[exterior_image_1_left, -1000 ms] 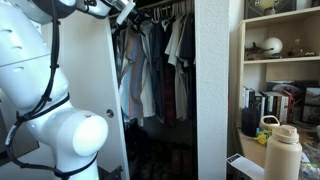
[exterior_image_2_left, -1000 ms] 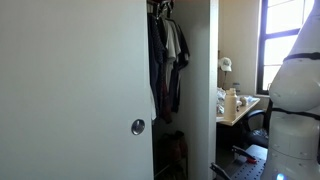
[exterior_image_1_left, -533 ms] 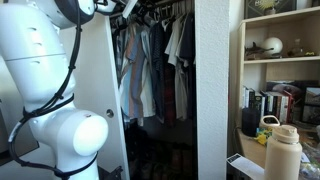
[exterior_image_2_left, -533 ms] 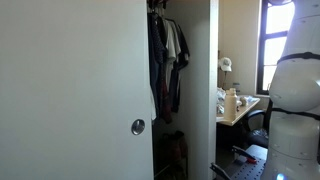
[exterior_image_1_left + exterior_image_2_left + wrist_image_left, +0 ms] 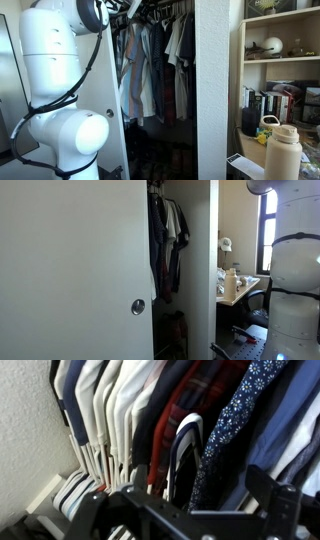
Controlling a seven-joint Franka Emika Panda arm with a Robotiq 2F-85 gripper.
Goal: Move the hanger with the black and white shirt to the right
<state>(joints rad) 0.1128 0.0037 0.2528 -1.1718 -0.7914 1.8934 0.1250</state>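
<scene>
The black and white shirt (image 5: 243, 405), dark navy with a small white print, hangs in the right half of the wrist view, between a red plaid garment (image 5: 185, 400) and blue cloth (image 5: 290, 410). Bare white and dark navy hangers hang just left of it. My gripper (image 5: 180, 502) is open, its two dark fingers spread at the bottom of the wrist view, close before the bare hangers and the printed shirt and holding nothing. In an exterior view the gripper (image 5: 135, 10) is up at the closet rail. I cannot pick out the printed shirt in the exterior views.
Several plain white shirts (image 5: 110, 410) hang at the left beside a textured wall (image 5: 25, 430). The closet (image 5: 160, 70) is packed with garments between a white door (image 5: 80, 270) and a white panel (image 5: 215, 90). Shelves (image 5: 285, 60) and a bottle (image 5: 282, 150) stand to the side.
In an exterior view my arm has swung further in toward the closet rail, its upper links now filling the top left. The clothes have not visibly moved.
</scene>
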